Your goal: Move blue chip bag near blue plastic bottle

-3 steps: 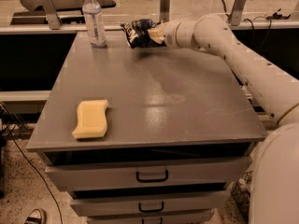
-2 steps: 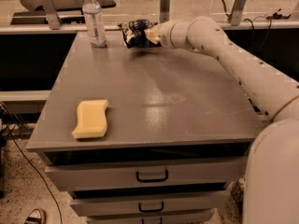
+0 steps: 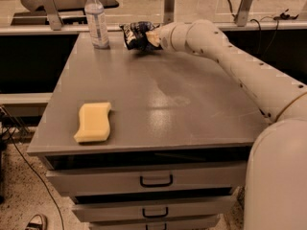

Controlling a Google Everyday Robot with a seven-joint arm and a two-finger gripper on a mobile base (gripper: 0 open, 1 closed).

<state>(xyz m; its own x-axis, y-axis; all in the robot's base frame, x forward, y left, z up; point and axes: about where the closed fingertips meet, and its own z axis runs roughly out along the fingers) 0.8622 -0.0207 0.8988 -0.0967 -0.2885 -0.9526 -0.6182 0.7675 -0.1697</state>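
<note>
Gripping the bag (image 3: 135,35), gripper (image 3: 150,37) is closed on it over the table's (image 3: 192,109) far edge; bottle (image 3: 97,20) near, left of the bag; sponge (image 3: 93,122) well apart.

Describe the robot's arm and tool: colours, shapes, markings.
The arm is cream-white: smooth, rounded tubular segments, with small dark dots along the forearm. It widens into a bulky rounded body at lower right. The tool, by the blue chip bag at the table's far edge, looks tan.
</note>
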